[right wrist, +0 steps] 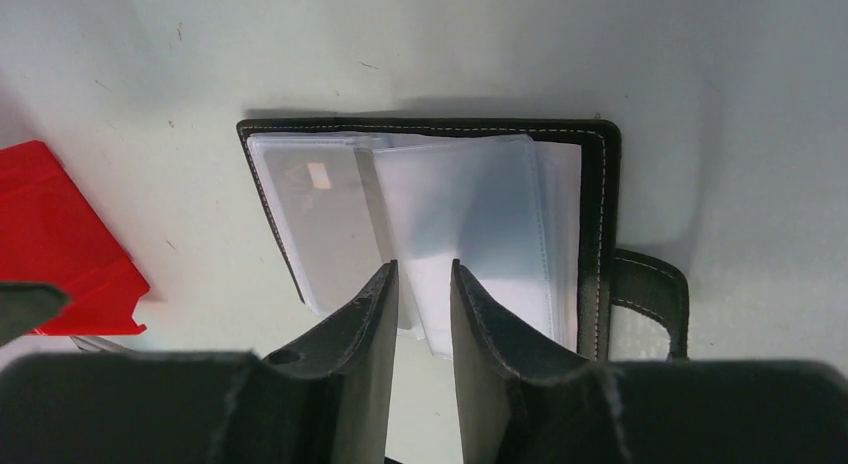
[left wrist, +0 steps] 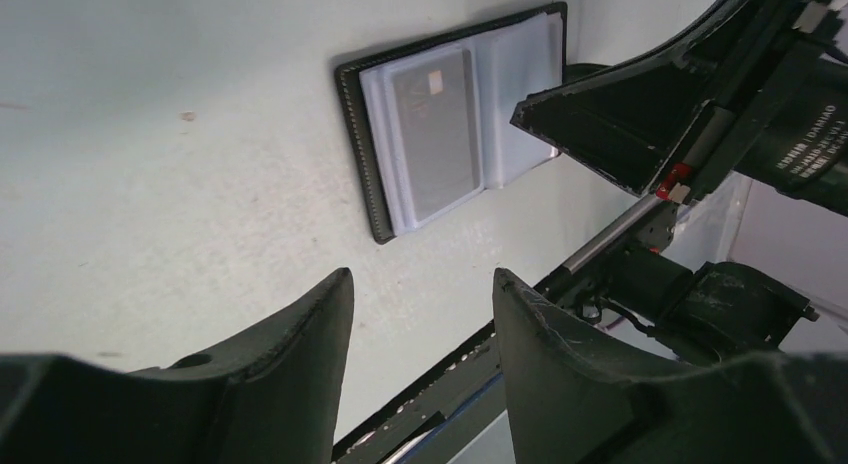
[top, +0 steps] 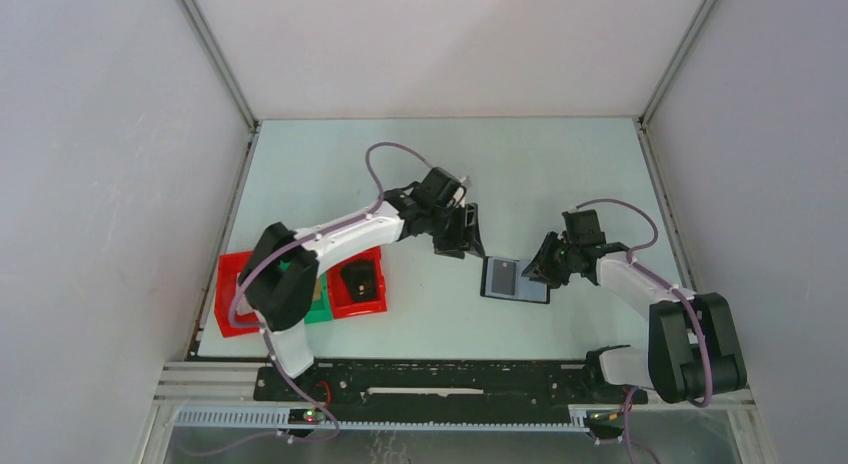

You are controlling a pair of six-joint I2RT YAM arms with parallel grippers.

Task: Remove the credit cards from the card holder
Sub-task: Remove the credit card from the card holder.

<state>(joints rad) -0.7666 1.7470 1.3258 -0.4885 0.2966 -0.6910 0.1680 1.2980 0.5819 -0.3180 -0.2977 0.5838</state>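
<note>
The black card holder (top: 515,279) lies open on the table, its clear sleeves facing up. A pale grey card (right wrist: 315,209) sits in the left sleeve; it also shows in the left wrist view (left wrist: 435,144). No tan card is in view. My right gripper (right wrist: 422,271) hovers at the near edge of the holder (right wrist: 603,214), jaws a narrow gap apart over the middle sleeve, holding nothing. In the top view it (top: 545,269) is at the holder's right edge. My left gripper (left wrist: 422,282) is open and empty, above the table left of the holder (left wrist: 352,104); in the top view it (top: 462,239) is up and left of it.
Two red trays (top: 235,296) (top: 372,302) and a green tray (top: 320,306) stand at the table's left edge; the right red tray holds a black object (top: 358,277). A red tray corner (right wrist: 60,254) shows in the right wrist view. The holder's strap (right wrist: 650,284) sticks out to the right.
</note>
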